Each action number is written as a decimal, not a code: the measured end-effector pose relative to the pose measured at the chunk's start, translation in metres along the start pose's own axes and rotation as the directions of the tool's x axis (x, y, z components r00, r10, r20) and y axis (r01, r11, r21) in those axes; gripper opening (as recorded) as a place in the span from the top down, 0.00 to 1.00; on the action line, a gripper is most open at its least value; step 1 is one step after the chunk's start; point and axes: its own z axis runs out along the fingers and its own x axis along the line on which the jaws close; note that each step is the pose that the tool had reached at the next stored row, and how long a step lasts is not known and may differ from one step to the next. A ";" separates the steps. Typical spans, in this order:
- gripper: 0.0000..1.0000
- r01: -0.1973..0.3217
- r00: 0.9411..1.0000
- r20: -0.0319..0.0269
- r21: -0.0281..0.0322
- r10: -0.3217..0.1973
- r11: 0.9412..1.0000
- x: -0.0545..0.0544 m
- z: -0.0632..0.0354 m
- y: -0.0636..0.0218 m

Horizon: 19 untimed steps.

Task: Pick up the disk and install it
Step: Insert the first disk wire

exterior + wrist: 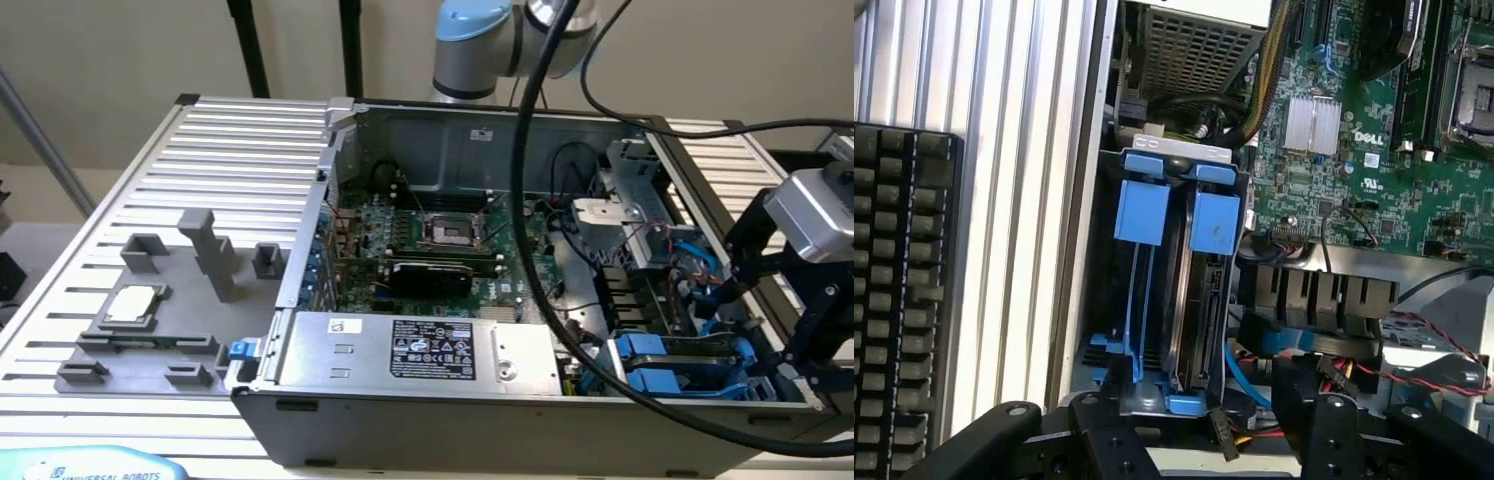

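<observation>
With the fingers (1304,410) apart and empty, the disk (1206,300) stood in its bay (1164,152) just ahead of them, the pick-up seemingly still pending and needing them astride its blue carrier (1212,222).

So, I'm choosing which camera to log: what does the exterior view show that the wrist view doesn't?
Exterior view: the grey fixture with the small square chip, and the arm's blue-capped joint behind the case. Wrist view: a black keyboard beside the case. Both: the blue carriers, the green motherboard, and the open end effector near the carriers.
</observation>
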 end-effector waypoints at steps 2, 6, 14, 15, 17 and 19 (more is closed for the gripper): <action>0.33 0.003 1.000 0.003 0.000 -0.003 1.000 0.001 -0.0002 -0.0049; 0.33 0.010 1.000 0.005 -0.001 -0.010 1.000 0.002 -0.0005 -0.0090; 0.49 0.032 0.999 0.007 -0.003 -0.032 0.999 0.004 -0.0007 -0.0090; 0.49 0.034 0.999 0.007 -0.004 -0.034 0.999 0.004 -0.0008 -0.0090; 0.51 0.038 0.999 0.008 -0.004 -0.038 0.999 0.004 -0.0008 -0.0090; 0.58 0.040 0.999 0.008 -0.004 -0.040 0.999 0.005 -0.0008 -0.0090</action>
